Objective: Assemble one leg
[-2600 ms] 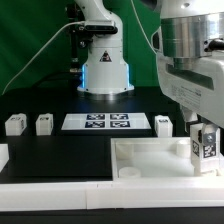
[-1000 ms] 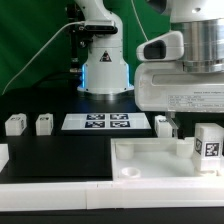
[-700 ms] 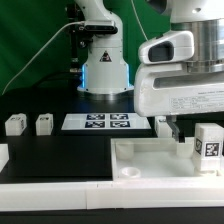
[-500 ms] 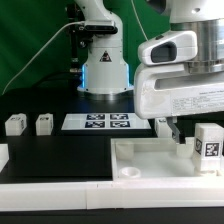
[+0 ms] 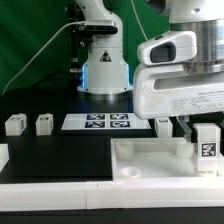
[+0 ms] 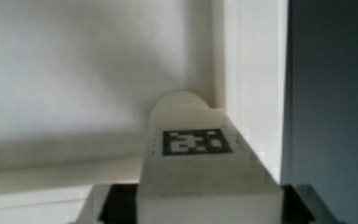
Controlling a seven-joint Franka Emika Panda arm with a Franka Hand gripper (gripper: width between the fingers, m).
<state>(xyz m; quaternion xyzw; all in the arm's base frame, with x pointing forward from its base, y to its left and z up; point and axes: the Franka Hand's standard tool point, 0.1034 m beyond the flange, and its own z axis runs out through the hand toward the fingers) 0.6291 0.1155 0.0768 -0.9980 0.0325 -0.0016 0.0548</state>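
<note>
Gripping the leg (image 5: 207,148) in the pincer (image 6: 197,207): narrowly parted, dark pads (image 6: 119,203) flush against both lower sides of the block, no gap visible in the wrist view. Holding it upright, with the black-and-white tag facing the exterior camera and also showing in the wrist view. Placed at the near right corner of the large white tray (image 5: 155,160) on the exterior view's right, just beside the tray's raised wall. Cannot tell whether seated on the tray floor or just above it. Pincer body mostly hidden behind the big white wrist housing in the exterior view.

Farther out on the black table (image 5: 60,155):
- one small white block (image 5: 163,125) behind the tray, near the marker board (image 5: 97,122)
- two more blocks (image 5: 14,124) (image 5: 44,124) well apart on the exterior view's left
- arm base (image 5: 105,70) behind the marker board
</note>
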